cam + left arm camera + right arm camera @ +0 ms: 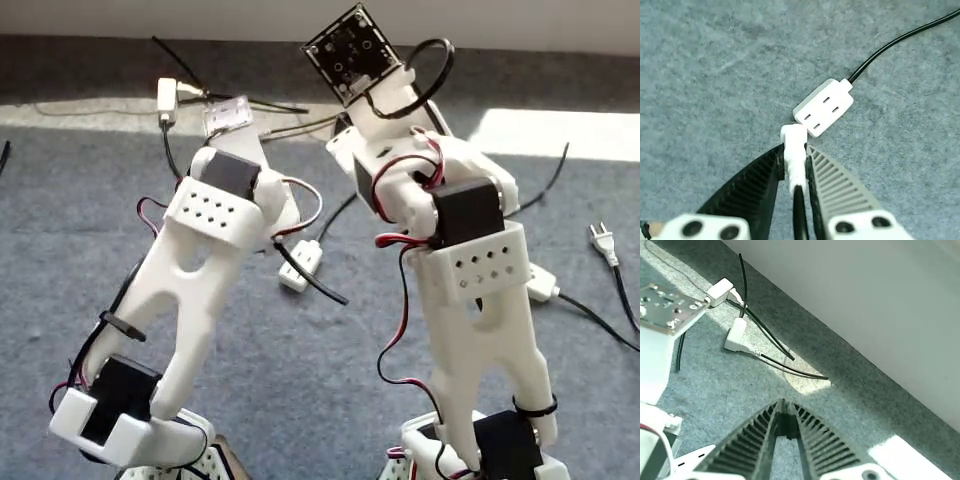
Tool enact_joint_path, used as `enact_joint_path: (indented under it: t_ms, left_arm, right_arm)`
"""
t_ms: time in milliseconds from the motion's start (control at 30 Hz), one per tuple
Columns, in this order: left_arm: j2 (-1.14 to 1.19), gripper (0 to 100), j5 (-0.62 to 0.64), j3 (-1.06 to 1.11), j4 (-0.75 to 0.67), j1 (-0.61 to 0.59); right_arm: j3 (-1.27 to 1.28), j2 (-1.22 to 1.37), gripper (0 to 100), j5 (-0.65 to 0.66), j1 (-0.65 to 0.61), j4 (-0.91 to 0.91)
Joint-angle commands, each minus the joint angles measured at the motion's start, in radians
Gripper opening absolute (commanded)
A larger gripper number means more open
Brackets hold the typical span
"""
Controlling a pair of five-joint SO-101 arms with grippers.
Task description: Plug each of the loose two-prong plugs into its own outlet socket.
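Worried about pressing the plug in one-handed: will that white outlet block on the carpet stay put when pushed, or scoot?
Probably scoots: the outlet block is small, looks light and lies loose on the carpet, nothing bracing it. The carpet's nap may add some grip. Its thin black cord curves loosely, so likely won't anchor it.

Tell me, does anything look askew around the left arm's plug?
Yes. The white plug held in the left gripper sits at the corner edge of the outlet socket, beside its slots rather than over them. The slots face up toward the wrist camera, so the plug looks misaligned.
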Motion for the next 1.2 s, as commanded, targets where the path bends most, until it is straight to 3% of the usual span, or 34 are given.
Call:
enact_joint_path:
  t_ms: [0, 233, 633, 1167]
  left_arm:
    - [-0.005, 1, 0.140, 0.001, 0.063, 0.074]
    - [-0.005, 1, 0.517, 0.111, 0.049, 0.151]
    - [-0.004, 1, 0.733, 0.255, -0.278, 0.116]
    - [0.104, 1, 0.763, 0.271, -0.328, 0.073]
  right_arm:
    - [-0.047, -0.004, 0.6, -0.014, 0.004, 0.004]
    - [-0.047, -0.005, 0.6, -0.014, 0.004, 0.004]
    - [-0.045, -0.002, 0.6, -0.014, 0.002, -0.002]
    - [-0.044, 0.001, 0.6, -0.009, 0.002, -0.002]
